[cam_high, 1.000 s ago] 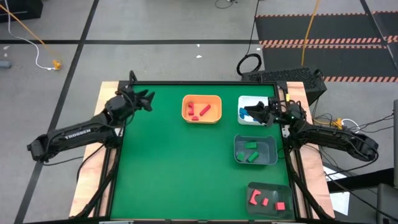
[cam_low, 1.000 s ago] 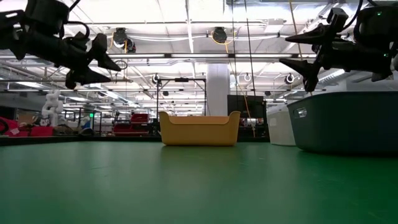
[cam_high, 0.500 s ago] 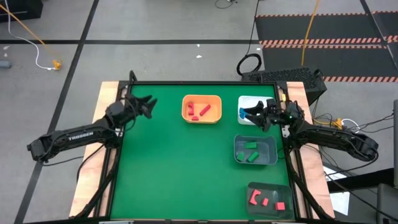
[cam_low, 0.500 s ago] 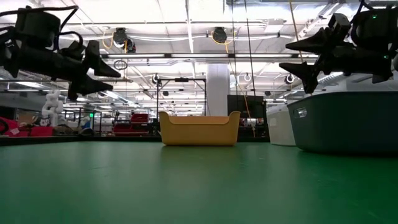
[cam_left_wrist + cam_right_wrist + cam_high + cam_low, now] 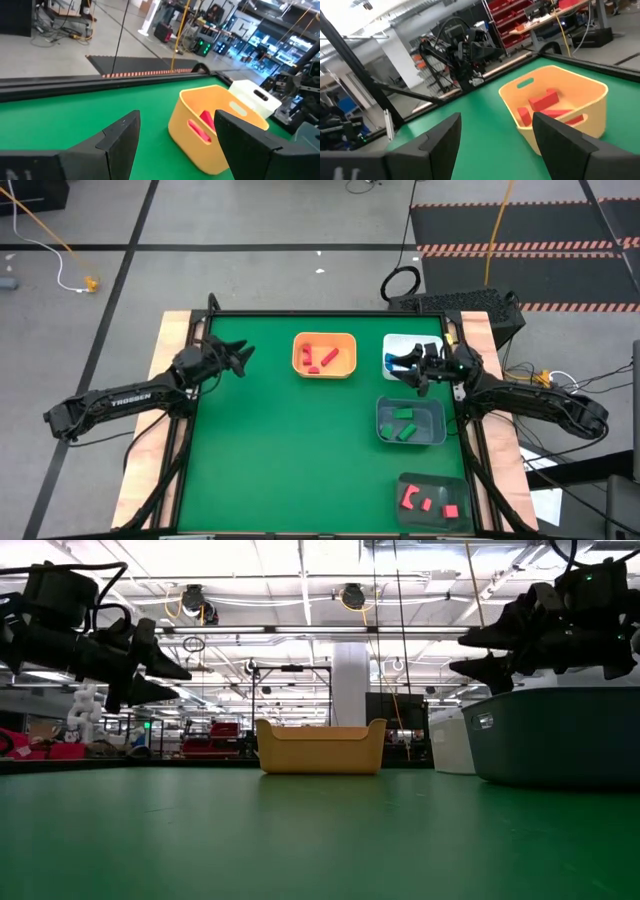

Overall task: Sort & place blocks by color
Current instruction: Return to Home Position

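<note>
Red blocks (image 5: 322,356) lie in the orange bin (image 5: 345,340) at the far middle; they also show in the right wrist view (image 5: 547,102). Green blocks (image 5: 403,423) lie in the grey bin (image 5: 436,418). More red blocks (image 5: 425,501) lie in a dark bin (image 5: 410,480) at the near right. The white bin (image 5: 400,342) holds blue pieces (image 5: 389,363), mostly hidden by my right arm. My right gripper (image 5: 393,366) hangs open and empty over the white bin. My left gripper (image 5: 244,356) is open and empty above the mat at the far left.
The green mat (image 5: 290,450) lies bare between the arms and toward the near edge. In the low view the orange bin (image 5: 322,747) stands at the back and the grey bin (image 5: 560,735) close at the right. A raised frame (image 5: 300,313) borders the table.
My left gripper has gone a little toward the table's near edge and down, staying open. My right gripper has turned about its wrist above the white bin and stays open.
</note>
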